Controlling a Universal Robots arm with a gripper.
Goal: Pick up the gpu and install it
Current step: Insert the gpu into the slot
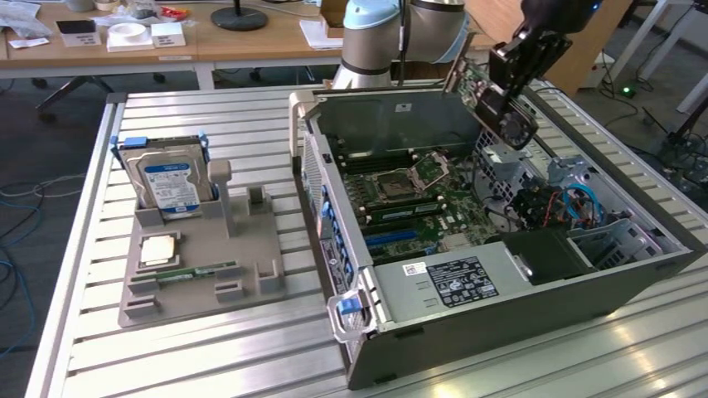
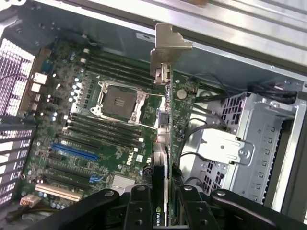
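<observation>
The gpu (image 1: 511,123) is held between the fingers of the gripper (image 1: 498,93), which are closed narrowly on its two flat faces. The card is carried tilted above the open computer case (image 1: 531,290), over the far part of its interior and clear of the motherboard (image 1: 409,203) laid inside the case. In the wrist view the gpu (image 2: 169,120) is seen edge-on, its silver bracket (image 2: 167,50) turned toward a case wall, with the gripper (image 2: 162,194) clamped at the opposite end. A hard drive (image 1: 168,178) is stood in a grey tray (image 1: 254,249) beside the case, on the exterior view's left.
</observation>
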